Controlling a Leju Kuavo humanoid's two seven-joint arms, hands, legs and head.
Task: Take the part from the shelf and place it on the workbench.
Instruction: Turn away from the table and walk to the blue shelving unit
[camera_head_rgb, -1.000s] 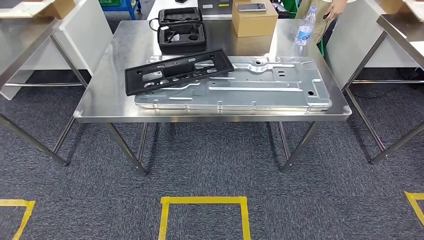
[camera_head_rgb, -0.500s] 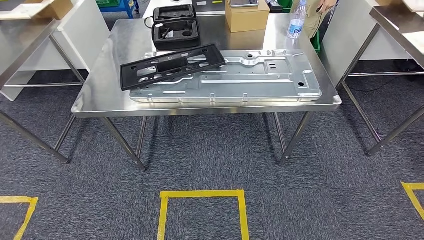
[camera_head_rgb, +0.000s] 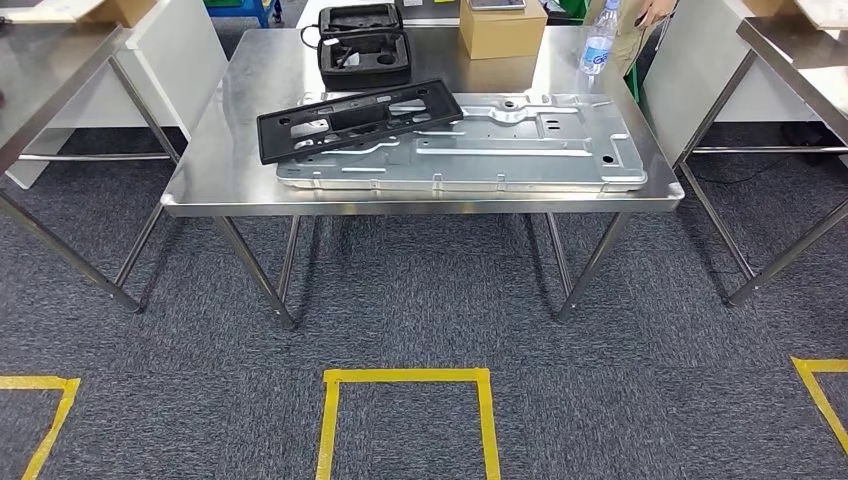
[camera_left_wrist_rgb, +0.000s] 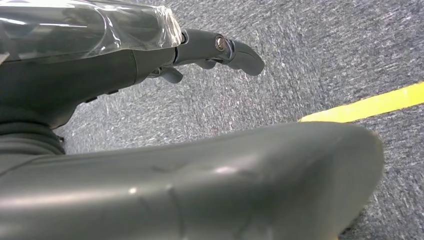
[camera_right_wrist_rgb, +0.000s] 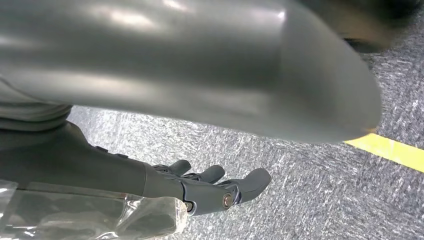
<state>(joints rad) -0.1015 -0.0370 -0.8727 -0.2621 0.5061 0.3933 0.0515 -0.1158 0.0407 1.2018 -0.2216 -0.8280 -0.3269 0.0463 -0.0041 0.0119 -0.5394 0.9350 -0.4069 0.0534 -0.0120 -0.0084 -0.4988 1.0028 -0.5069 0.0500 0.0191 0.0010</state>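
Observation:
A flat black plastic part (camera_head_rgb: 362, 119) with several cut-outs lies on the steel workbench (camera_head_rgb: 228, 150), its right half overlapping a large silver stamped metal plate (camera_head_rgb: 520, 152). In the left wrist view my left hand (camera_left_wrist_rgb: 200, 50) hangs over grey carpet, fingers stretched out and holding nothing. My right hand (camera_right_wrist_rgb: 215, 187) hangs the same way in the right wrist view, fingers apart and empty. Both hands are well away from the bench.
At the back of the bench are an open black case (camera_head_rgb: 363, 45), a cardboard box (camera_head_rgb: 503, 25) and a water bottle (camera_head_rgb: 598, 45); a person (camera_head_rgb: 655, 12) stands behind. Steel tables flank it left (camera_head_rgb: 50, 70) and right (camera_head_rgb: 800, 50). A yellow tape square (camera_head_rgb: 405, 377) marks the carpet.
The whole picture has shifted, so the camera moved: the bench now sits higher in the view and slightly to the right. The objects on it keep their places.

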